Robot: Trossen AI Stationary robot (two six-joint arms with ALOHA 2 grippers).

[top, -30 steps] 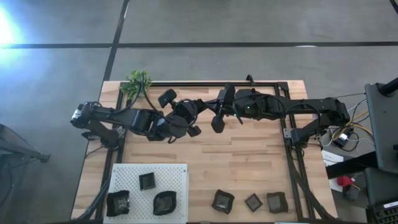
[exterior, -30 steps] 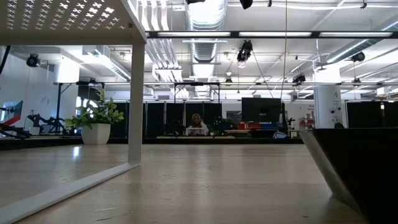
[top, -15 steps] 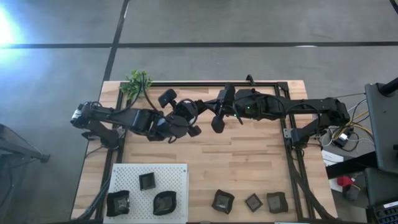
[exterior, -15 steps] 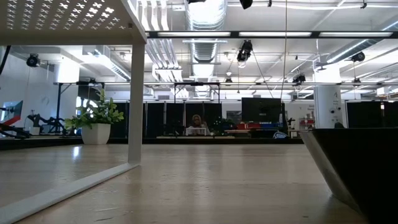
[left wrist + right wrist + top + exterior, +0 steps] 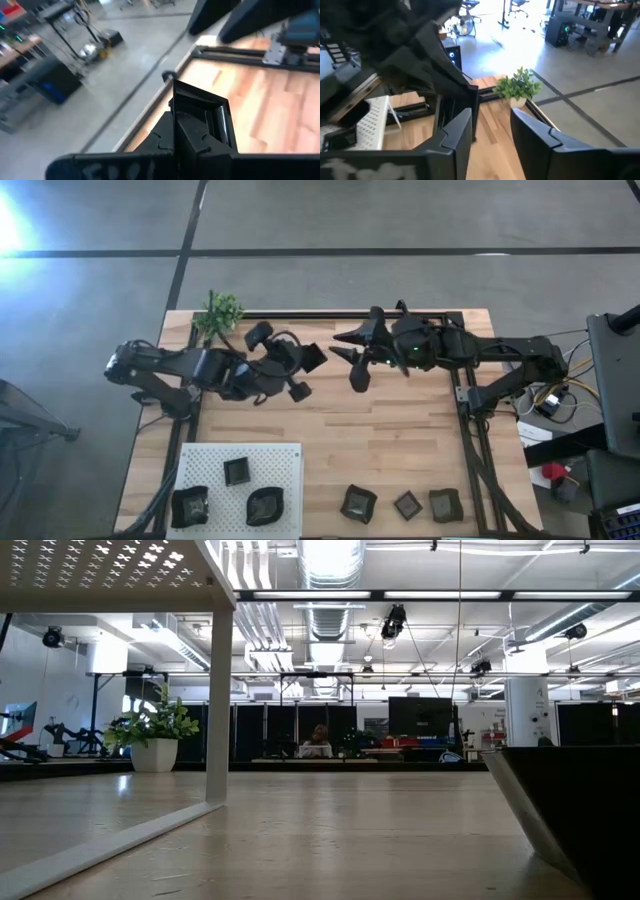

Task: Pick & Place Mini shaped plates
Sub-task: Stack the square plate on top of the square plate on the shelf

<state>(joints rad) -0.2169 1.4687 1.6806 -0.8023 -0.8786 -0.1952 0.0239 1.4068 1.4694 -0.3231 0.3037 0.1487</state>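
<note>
A handover at mid-air, seen from above and from both wrists. The left hand [image 5: 305, 360] is held above the rear middle of the wooden surface [image 5: 400, 450] and is closed on a small square black plate [image 5: 312, 357], gripped edge-on; in the left wrist view the same plate [image 5: 202, 112] is seen clamped upright between the dark fingers [image 5: 170, 137]. The right hand [image 5: 352, 355] is placed just beside it, facing the left hand, with its fingers spread and nothing between them; in the right wrist view the two fingers [image 5: 457, 135] are seen parted, and the gap frames bare surface.

Along the near edge, a white perforated board [image 5: 275, 455] is laid at the left, and three dark plates are set on it: a small square one [image 5: 237, 471], a wavy-edged one [image 5: 190, 506] and a rounded one [image 5: 265, 505]. Three further plates are set directly on the wood to the right of the board, well apart from both hands: a wavy one [image 5: 358, 503], a small diamond-set one [image 5: 407, 504] and a squarish one [image 5: 445, 504].

A small green plant [image 5: 220, 310] is placed at the rear left corner. In the low view a plate's dark wall [image 5: 570, 810] is seen close at the right.
</note>
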